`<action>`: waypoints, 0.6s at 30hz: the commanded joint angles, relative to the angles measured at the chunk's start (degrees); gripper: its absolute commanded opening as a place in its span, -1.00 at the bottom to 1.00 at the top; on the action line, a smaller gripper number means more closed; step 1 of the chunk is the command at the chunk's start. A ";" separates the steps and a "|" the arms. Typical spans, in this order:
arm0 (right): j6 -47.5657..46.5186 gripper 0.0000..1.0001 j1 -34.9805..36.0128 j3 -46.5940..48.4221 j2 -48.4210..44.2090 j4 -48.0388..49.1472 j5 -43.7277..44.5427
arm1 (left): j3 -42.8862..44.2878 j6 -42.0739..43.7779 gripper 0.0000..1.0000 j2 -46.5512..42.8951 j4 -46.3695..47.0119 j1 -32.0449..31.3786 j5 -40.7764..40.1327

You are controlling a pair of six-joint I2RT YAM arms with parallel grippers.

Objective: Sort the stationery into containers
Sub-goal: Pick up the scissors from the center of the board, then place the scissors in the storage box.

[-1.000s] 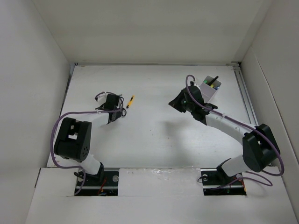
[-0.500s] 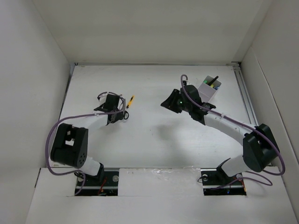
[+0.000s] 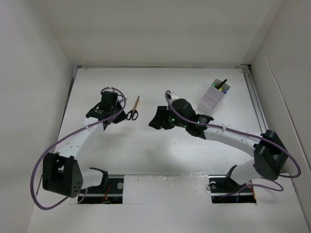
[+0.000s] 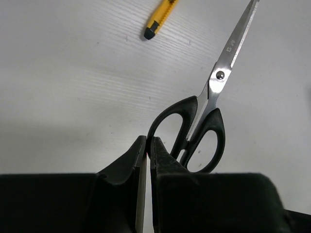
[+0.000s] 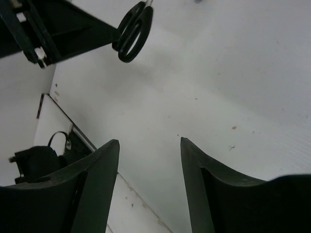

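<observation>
Clenched left tool [image 4: 148, 141] apparently touches the scissors [image 4: 214, 90]; right tool [image 5: 149, 141] is released.

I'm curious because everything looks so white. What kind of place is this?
Probably a robot test lab: plain white walls enclose a white table, the left arm and right arm are bolted at its near edge, and scissors and a white box with stationery sit out.

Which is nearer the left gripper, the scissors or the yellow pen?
The scissors: their black handles lie right beside the left gripper; the yellow pen lies beyond.
</observation>
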 commanded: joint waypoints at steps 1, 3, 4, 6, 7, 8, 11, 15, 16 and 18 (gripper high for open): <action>-4.98 0.19 4.23 2.65 -1.94 2.79 4.42 | 4.36 4.34 -1.00 -0.38 -5.67 -0.16 6.46; -6.55 0.21 5.82 2.65 -2.47 2.79 6.36 | 5.68 5.58 -1.00 -0.38 -7.95 -0.16 8.22; -7.26 0.21 6.61 2.65 -2.47 2.79 8.37 | 5.69 6.36 -1.00 -0.38 -8.49 -0.16 9.80; -9.63 0.21 9.25 2.65 -3.08 2.79 11.02 | 6.21 7.42 -1.00 -0.38 -9.80 -0.16 11.39; -10.42 0.21 10.21 2.65 -3.08 2.79 12.33 | 6.74 8.30 -1.00 -0.38 -11.38 -0.16 12.53; -11.13 0.21 12.83 2.65 -3.61 2.79 15.48 | 6.74 8.83 -1.00 -0.38 -11.39 -0.16 13.32; -14.47 0.24 18.89 2.65 -5.10 2.79 24.69 | 7.35 10.49 -1.00 0.15 -14.11 -0.16 16.30; -17.19 0.26 22.08 4.75 -5.11 1.56 34.11 | 8.49 12.78 -1.00 0.67 -17.80 -0.16 19.39; -17.20 0.26 22.09 4.75 -5.11 1.56 34.14 | 9.02 12.79 -1.00 0.67 -17.81 -0.16 20.44; -19.83 0.29 22.09 5.28 -5.11 0.94 35.46 | 9.03 13.49 -1.00 0.67 -19.04 -0.16 22.98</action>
